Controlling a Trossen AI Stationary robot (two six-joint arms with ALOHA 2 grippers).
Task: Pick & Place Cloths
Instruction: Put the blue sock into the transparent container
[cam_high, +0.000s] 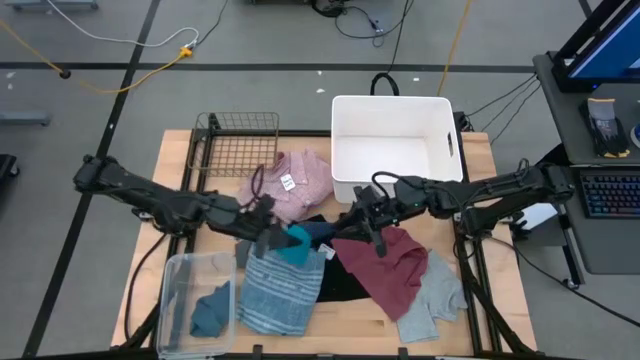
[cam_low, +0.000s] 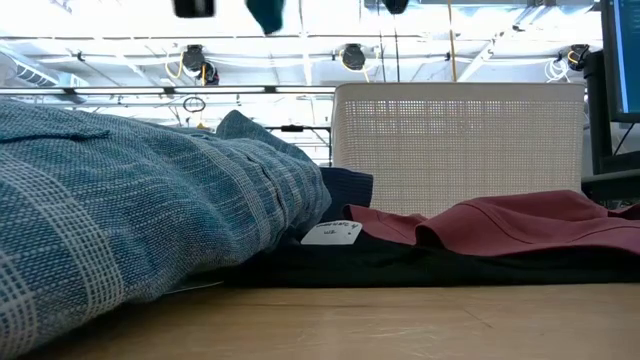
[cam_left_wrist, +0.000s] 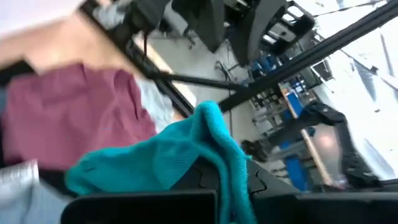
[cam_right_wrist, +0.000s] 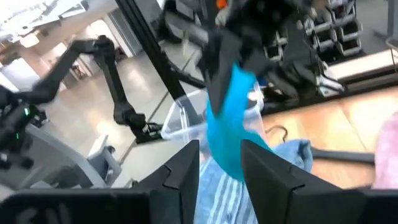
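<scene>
**Teal piece lifted, bin not yet reached**

My left hand (cam_high: 278, 238) is clamped on the small teal cloth (cam_high: 296, 241), which hangs clear of the table (cam_high: 180, 160) above the pile's middle; the low view shows its tip dangling at the top edge. My right hand (cam_high: 368, 222) hovers just beside it, fingers apart, with the teal piece hanging close in front of them and nothing gripped. It looks like a handover or a carry, and I cannot tell which. Either way, I judge the grip must stay firm until the cloth is fully over a container, and the lift high enough that the loose end clears the blue striped cloth (cam_high: 280, 290) below.

The white bin (cam_high: 390, 145) shows nothing inside. The clear bin (cam_high: 185, 300) holds one dark teal piece (cam_high: 212, 308). The wire basket (cam_high: 240, 145) looks empty, with the pink shirt (cam_high: 295, 185) lying against its edge. Maroon cloth (cam_high: 385, 262), black cloth (cam_high: 340, 278) and grey cloth (cam_high: 435, 295) remain on the table.
</scene>
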